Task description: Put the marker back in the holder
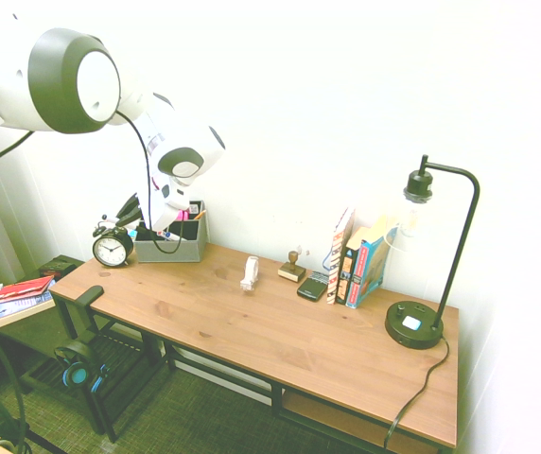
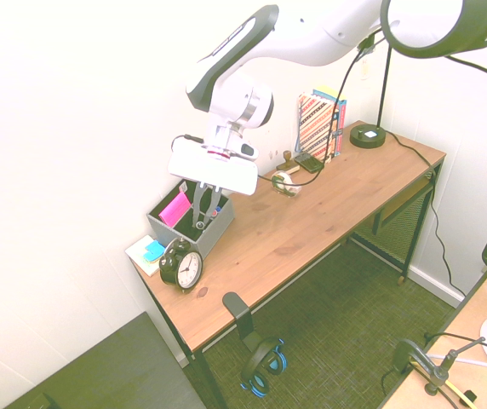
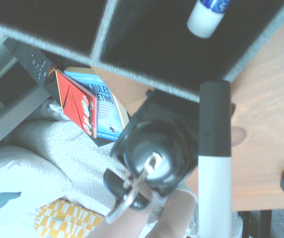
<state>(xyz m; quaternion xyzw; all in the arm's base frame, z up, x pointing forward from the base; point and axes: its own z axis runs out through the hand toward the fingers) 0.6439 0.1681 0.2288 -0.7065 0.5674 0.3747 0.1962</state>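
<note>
My hand (image 2: 206,207) is clamped on the marker (image 3: 214,163), hanging right over the holder (image 2: 194,232) with the black cap pointing down toward its open compartments. It's a light, stiff plastic stick, so weight is no worry, but the barrel is smooth and round and I'd guess it could slip or twist. Gripping across the white barrel looks right. The alarm clock (image 2: 180,265) sits just beside the holder on the surface (image 2: 312,213).
</note>
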